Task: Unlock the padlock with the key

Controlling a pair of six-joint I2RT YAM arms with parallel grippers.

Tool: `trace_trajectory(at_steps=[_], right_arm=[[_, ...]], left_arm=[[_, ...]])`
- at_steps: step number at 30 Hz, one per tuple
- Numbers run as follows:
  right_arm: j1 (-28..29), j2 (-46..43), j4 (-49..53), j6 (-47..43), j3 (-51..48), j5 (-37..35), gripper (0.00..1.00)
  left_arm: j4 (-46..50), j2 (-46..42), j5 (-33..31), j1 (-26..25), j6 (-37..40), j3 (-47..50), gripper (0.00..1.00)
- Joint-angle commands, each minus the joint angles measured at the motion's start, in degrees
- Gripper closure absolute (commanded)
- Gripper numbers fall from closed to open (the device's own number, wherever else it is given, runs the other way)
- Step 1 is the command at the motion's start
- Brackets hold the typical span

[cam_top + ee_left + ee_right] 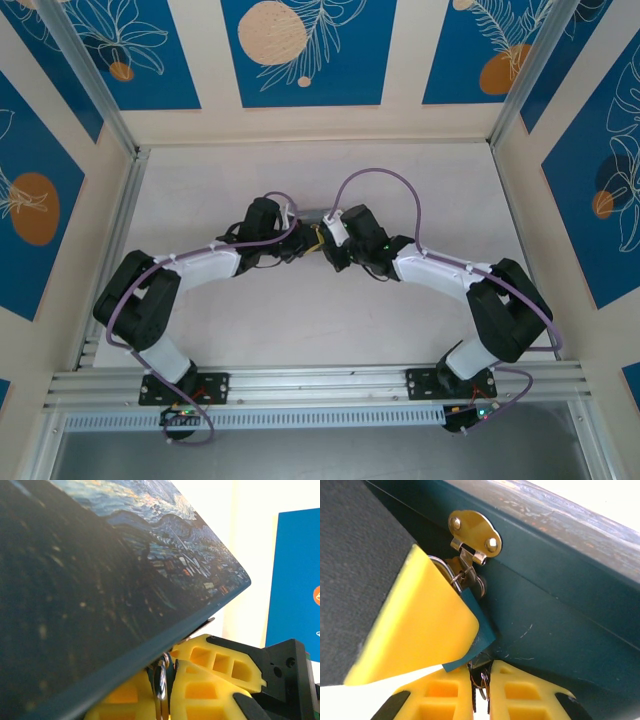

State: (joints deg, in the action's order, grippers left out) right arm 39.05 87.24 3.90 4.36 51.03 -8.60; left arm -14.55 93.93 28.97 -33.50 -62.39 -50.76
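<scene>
L hand point(162, 675) is clamped on the padlock point(479, 632) hanging off the hasp point(472, 530) of the box point(560, 605), prob to stop it swinging, while R hand point(481, 672) is slightly open at the key point(482, 686) just below it, lined up for the keyhole imo.

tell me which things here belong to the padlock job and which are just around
job: padlock, key, brass hasp, painted box
just around: blue wall panels, metal rail
</scene>
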Motion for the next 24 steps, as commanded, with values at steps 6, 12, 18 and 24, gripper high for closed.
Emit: trace_trajectory(at_steps=[6,12,18,24], right_arm=[[-2.95,-0.91,-4.51,7.06,3.21,14.0,0.89],[-7.73,-1.8,-5.67,13.57,2.47,24.13,0.88],[-10.02,-5.42,-4.49,15.05,0.6,24.33,0.69],[-10.48,-9.97,-3.24,15.41,-2.03,17.05,0.67]], left_arm=[[-3.36,0.95,3.08,-0.72,1.65,-1.44,1.0],[-3.64,1.2,2.72,-0.69,1.71,-0.94,1.0],[-3.56,1.43,2.23,-0.69,1.66,-0.92,1.0],[-4.0,1.58,2.32,-0.67,1.3,-1.09,1.0]])
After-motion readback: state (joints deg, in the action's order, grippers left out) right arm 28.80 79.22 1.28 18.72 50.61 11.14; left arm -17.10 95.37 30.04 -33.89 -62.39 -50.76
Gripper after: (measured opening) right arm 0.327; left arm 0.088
